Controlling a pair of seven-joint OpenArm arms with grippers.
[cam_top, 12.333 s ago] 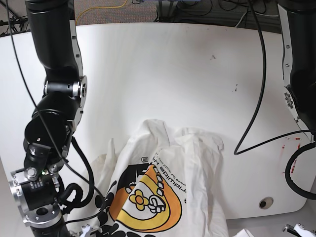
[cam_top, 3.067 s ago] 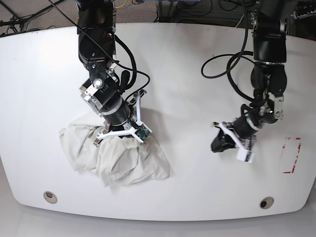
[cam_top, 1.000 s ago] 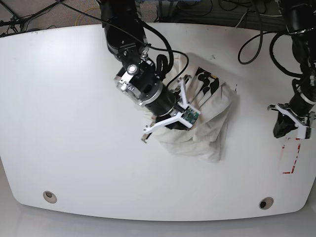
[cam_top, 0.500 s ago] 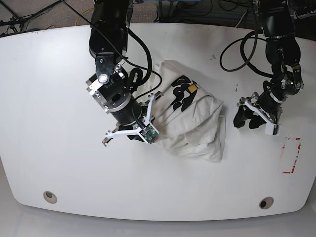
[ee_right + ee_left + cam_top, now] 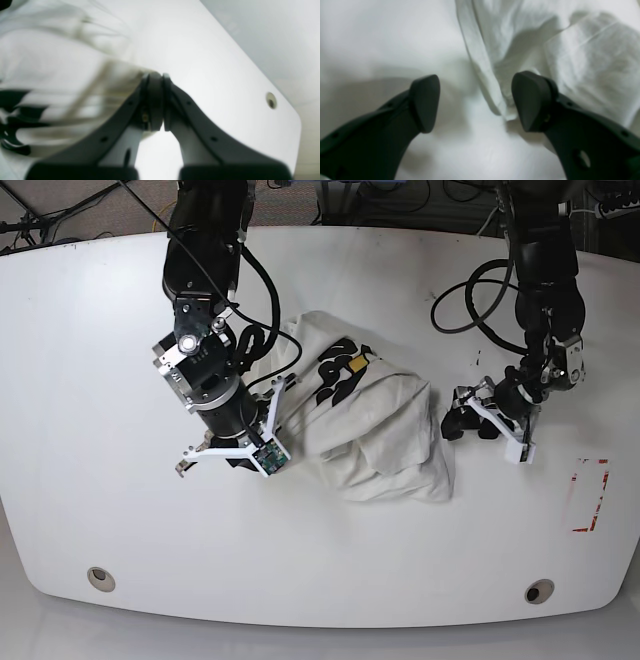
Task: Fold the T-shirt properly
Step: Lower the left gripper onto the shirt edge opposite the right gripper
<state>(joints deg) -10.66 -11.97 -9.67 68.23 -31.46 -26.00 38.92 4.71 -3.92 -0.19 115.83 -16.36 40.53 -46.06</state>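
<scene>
Left gripper (image 5: 475,102) spread wide, dark pads (image 5: 425,102) well apart with nothing between them but a hem fold of the shirt (image 5: 545,50) lying loose just beside the right-hand pad; holding nothing; in the base view, low over the table at the shirt's edge (image 5: 467,420). Right gripper (image 5: 155,100) pressed fully shut, fingertips meeting, a blurred edge of cloth (image 5: 62,75) reaching up to the tips, whether pinched or not cannot be told; in the base view, hidden under its wrist at the other side of the heap (image 5: 245,455). Shirt (image 5: 370,425) bunched in a wrinkled cream heap near the middle of the table, between the two arms, black print and a small yellow patch (image 5: 352,364) showing on its upper side. Table (image 5: 90,380) white, glossy, with rounded corners; round holes near the front corners (image 5: 99,577); red tape marks (image 5: 588,495) toward one end; a few dark specks near the far side. Beyond the far edge, dark cables (image 5: 30,225) on the floor.
</scene>
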